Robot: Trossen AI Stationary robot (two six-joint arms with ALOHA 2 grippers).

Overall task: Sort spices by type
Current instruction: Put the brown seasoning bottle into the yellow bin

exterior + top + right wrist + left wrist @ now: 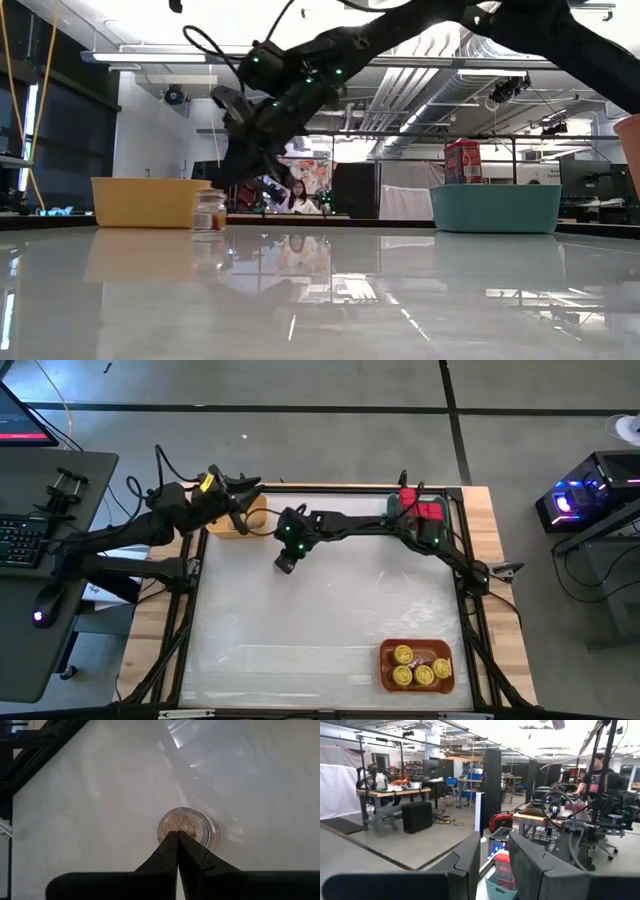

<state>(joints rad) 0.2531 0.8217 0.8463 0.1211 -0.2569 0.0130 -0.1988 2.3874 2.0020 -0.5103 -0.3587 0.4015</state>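
Right gripper: in the high view the right gripper is hanging over the far-left part of the white table, at the end of an arm reaching across from the right side; its fingers are pressing together with nothing between them.
Left gripper: the left gripper is hovering just beyond and to the left of the right gripper, over the yellow bin; whether its jaws are spread cannot be told here.
Red tins: the red tins are sitting in the teal bin, well to the right of the right gripper.
Yellow-lidded jars: four yellow-lidded jars are lying in the orange bin, far toward the near-right corner from both grippers.

Low view, jar: a small clear jar with tan contents is standing upright on the table, just beside the yellow bin and below the dark arm.
Low view, teal bin: the teal bin is sitting well to the right, a red tin showing above its rim.

Left wrist view, fingers: the left fingers are standing slightly parted, gripping nothing; past them a red tin is resting in the teal bin.

Right wrist view, fingers: the right fingers are meeting tip to tip, pinching nothing.
Right wrist view, jar: the small jar is sitting directly beyond the fingertips on the table, seen from above; contact with the tips cannot be told.
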